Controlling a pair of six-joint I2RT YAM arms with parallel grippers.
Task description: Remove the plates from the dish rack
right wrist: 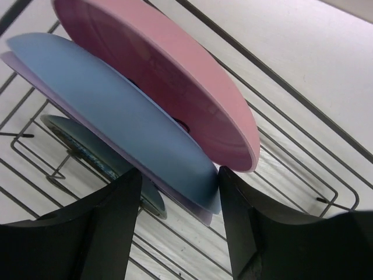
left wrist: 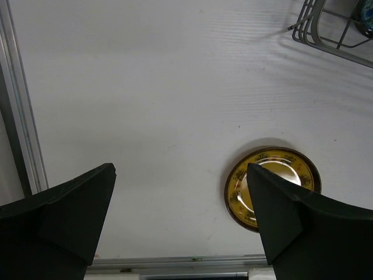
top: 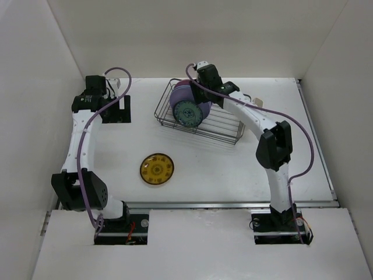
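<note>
Yellow plate out, four plates upright in the rack.

At the table's 10 o'clock, the left gripper hangs spread wide and empty. The yellow plate lies flat at 7 o'clock from the dish rack. In the rack stand the teal plate, lavender plate, blue plate and pink plate. The right gripper straddles the lavender and blue rims; whether it is clamping them cannot be told.

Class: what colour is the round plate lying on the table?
Round plate: patterned yellow, best in top external view.
</note>
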